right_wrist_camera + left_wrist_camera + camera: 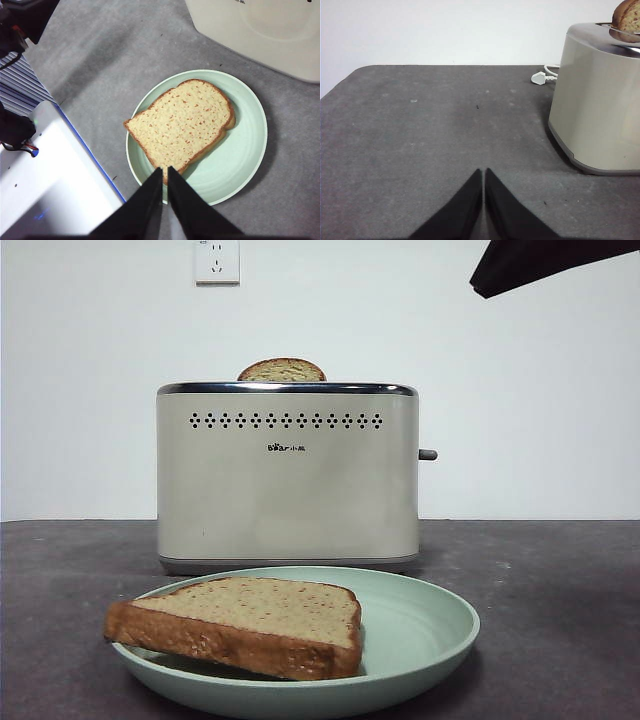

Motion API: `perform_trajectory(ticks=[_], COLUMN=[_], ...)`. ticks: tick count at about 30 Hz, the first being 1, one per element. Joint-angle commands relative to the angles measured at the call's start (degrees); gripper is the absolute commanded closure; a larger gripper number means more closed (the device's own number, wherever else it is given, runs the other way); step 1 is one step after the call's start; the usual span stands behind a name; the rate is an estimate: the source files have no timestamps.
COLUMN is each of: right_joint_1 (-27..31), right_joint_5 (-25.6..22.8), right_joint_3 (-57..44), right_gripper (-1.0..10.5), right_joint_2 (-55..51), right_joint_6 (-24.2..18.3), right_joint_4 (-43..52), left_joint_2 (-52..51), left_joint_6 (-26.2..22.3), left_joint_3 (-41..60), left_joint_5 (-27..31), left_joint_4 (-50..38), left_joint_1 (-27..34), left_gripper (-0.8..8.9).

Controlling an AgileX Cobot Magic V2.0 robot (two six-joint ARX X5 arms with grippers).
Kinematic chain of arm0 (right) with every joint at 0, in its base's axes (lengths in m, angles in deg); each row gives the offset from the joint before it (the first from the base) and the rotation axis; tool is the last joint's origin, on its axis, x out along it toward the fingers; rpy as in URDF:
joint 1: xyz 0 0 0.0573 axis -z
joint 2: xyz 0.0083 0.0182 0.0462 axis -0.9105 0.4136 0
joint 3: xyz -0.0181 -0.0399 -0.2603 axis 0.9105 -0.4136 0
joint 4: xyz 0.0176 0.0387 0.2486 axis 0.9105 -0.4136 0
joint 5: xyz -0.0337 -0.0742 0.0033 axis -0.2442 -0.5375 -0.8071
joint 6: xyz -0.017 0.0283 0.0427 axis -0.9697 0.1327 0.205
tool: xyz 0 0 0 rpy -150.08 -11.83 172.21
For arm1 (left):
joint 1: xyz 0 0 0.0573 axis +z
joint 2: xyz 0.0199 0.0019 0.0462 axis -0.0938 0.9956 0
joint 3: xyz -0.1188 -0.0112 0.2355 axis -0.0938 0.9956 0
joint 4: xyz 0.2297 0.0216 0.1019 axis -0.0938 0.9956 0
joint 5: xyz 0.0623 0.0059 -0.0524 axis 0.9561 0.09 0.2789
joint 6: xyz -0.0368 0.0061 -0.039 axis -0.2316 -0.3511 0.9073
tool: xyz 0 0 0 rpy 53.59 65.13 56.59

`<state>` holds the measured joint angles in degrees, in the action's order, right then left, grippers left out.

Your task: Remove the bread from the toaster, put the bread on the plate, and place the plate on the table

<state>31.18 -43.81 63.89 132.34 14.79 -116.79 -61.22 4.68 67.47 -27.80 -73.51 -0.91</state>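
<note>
We see the bread lying flat on the plate, its crust corner hanging slightly past the rim on one side, and the plate itself resting on the table just in front of the toaster. From these pictures we judge all 3 steps to be done: the slice is out of the toaster, it lies on the plate, and the plate sits on the table. A second slice with a darker domed top pokes up from the toaster slot, but we take it as no part of this task. Our right gripper hangs above the plate's near edge with its 2 jaws pressed together and nothing between them; in the front view it is probably the dark tip at the upper corner. Our left gripper is moving well above bare table beside the toaster, its jaws likewise closed and empty. A white plug and cord lie on the table behind the toaster. We see nothing left to do beyond perhaps parking both arms.
</note>
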Motion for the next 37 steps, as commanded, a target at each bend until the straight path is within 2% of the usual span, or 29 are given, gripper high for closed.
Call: perform_trajectory(ticks=[1,13,36,37], right_joint_1=[-0.3,-0.3,-0.3,-0.4], right_joint_5=[0.0,0.0,-0.1,-0.5], right_joint_3=[0.6,0.6,0.6,0.6], right_gripper=[9.4,9.4,9.4,9.4], right_joint_2=[0.4,0.4,0.4,0.3], right_joint_6=[-0.8,-0.8,-0.9,-2.6], right_joint_4=[0.5,0.5,0.5,0.6], left_joint_2=[-1.9,-1.7,-1.7,-1.7], left_joint_6=[0.6,2.6,2.5,2.5], left_joint_3=[1.5,4.9,4.9,4.9], left_joint_5=[0.3,0.3,0.3,0.3], left_joint_4=[-0.8,0.7,0.7,0.7], left_joint_1=[0.1,0.1,0.1,0.1], left_gripper=[8.06,8.06,8.06,8.06])
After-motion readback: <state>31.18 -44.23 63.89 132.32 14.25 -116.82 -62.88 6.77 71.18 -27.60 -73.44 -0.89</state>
